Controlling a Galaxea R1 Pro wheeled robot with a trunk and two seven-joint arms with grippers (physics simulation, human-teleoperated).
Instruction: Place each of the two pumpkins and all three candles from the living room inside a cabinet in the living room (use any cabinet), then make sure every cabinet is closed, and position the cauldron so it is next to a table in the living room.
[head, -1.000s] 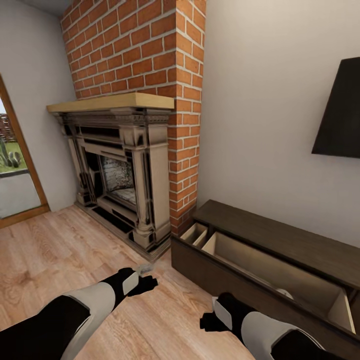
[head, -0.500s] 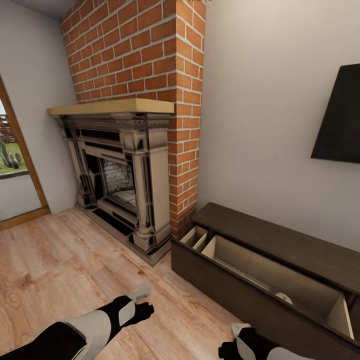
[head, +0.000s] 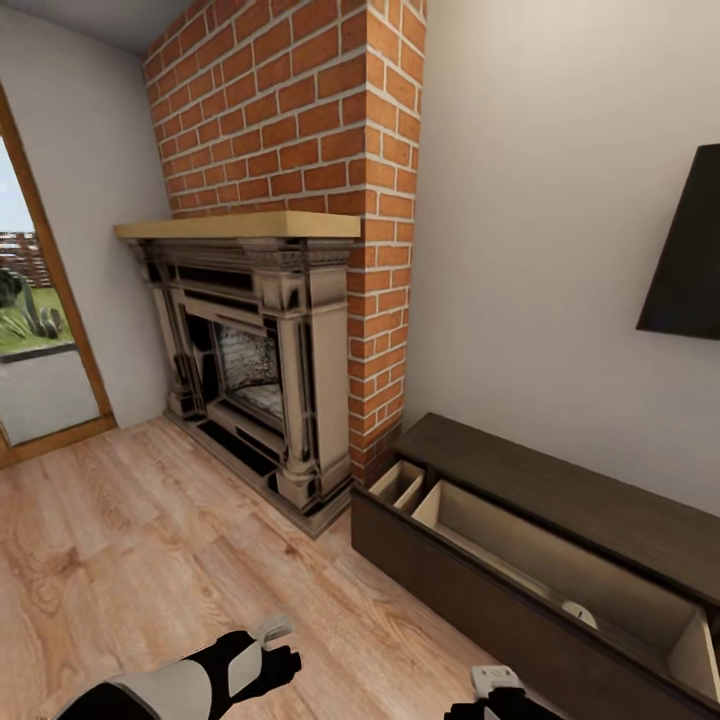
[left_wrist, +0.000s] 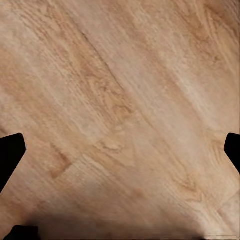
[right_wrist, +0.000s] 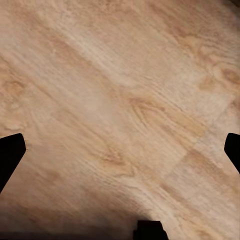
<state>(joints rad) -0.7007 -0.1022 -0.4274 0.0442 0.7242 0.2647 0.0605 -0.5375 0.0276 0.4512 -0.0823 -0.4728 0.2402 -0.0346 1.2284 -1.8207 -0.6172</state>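
Standing against the right-hand wall, the cabinet (head: 560, 520) has its drawer pulled out, exposing pale beige compartments. 1 small pale rounded item (head: 578, 611) lies inside the long compartment near the front wall; its identity cannot be told. A brick fireplace (head: 270, 360) with a light wood mantel sits just beside the cabinet's far end. A dark panel (head: 690, 250) hangs on the wall above. The left gripper (left_wrist: 120, 155) hangs over the bare wood floor (head: 120, 560), its 2 fingers spread wide with nothing between them. The right gripper (right_wrist: 120, 155) likewise hangs over the floor, fingers wide apart and empty.
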